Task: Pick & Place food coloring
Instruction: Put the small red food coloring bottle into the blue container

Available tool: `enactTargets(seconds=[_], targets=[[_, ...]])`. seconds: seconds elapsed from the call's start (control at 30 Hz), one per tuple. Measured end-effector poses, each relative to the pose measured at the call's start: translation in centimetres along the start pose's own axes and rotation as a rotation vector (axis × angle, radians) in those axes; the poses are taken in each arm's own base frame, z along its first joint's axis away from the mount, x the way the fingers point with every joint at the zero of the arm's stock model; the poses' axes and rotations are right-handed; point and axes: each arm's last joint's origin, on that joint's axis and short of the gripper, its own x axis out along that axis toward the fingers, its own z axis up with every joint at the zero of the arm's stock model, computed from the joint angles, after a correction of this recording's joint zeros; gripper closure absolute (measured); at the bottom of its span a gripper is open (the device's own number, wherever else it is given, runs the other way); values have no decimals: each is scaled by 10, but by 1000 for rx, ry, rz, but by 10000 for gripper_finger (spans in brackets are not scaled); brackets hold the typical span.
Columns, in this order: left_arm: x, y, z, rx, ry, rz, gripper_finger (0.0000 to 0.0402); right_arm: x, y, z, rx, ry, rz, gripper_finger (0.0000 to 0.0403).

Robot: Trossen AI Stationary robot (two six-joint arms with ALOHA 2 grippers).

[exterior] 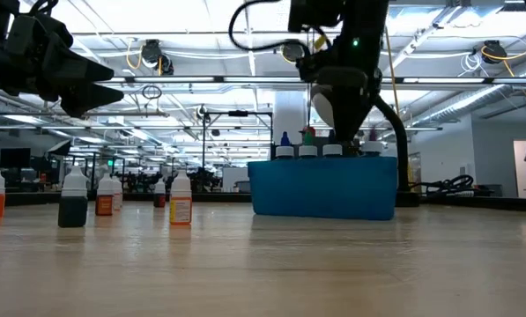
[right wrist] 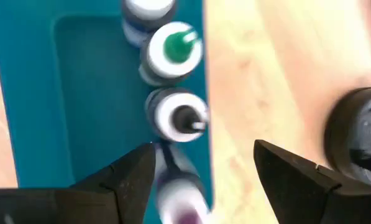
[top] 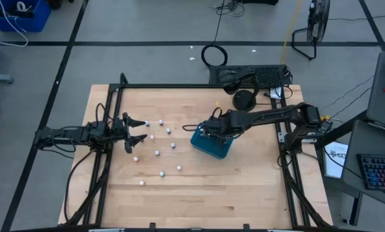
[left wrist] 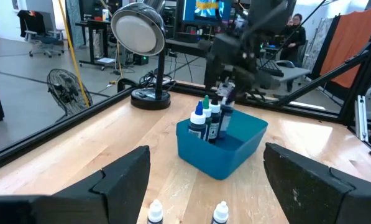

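Observation:
The teal box (top: pixel 211 144) stands right of the table's middle. Several food coloring bottles (right wrist: pixel 173 115) stand upright in a row along one of its walls, also visible in the left wrist view (left wrist: pixel 208 121). My right gripper (right wrist: pixel 204 174) hangs open above that row, pointing steeply down. A blurred bottle (right wrist: pixel 176 193) lies below the gap, near one finger and apart from it. Several more white-capped bottles (top: pixel 157 153) stand loose on the wood left of the box. My left gripper (top: pixel 133 132) waits open and level at the table's left edge.
A black round lamp base (top: pixel 244 100) stands on the table just beyond the box, with a dark keyboard and cables (top: pixel 250 76) at the far edge. Black frame rails (top: pixel 108 109) border the table. Bare wood lies toward the near edge.

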Motion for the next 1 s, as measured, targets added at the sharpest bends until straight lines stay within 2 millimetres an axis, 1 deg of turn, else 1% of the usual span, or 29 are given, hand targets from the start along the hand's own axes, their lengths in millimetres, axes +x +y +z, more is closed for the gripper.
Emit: enactTargets(seconds=[0.13, 0.3, 0.43, 0.53, 0.63, 0.77, 0.87, 1.0], targets=[[0, 0, 0, 0, 0, 0, 94, -16, -7, -3, 23, -42, 21, 156], [0, 0, 0, 0, 0, 0, 94, -39, -12, -14, 30, -66, 69, 164], [0, 0, 0, 0, 0, 0, 94, -59, -17, -33, 8, -166, 37, 172], [0, 0, 0, 0, 0, 0, 94, -63, -23, -54, -31, -279, -44, 179], [0, 0, 0, 0, 0, 0, 94, -60, -31, -74, 0, -404, -107, 184], [0, 0, 0, 0, -1, 0, 94, -45, -41, -102, 77, -469, -36, 186], [0, 0, 0, 0, -1, 0, 94, -28, -45, -120, 106, -517, 13, 184], [0, 0, 0, 0, 0, 0, 94, 5, -47, -143, 140, -583, 67, 185]])
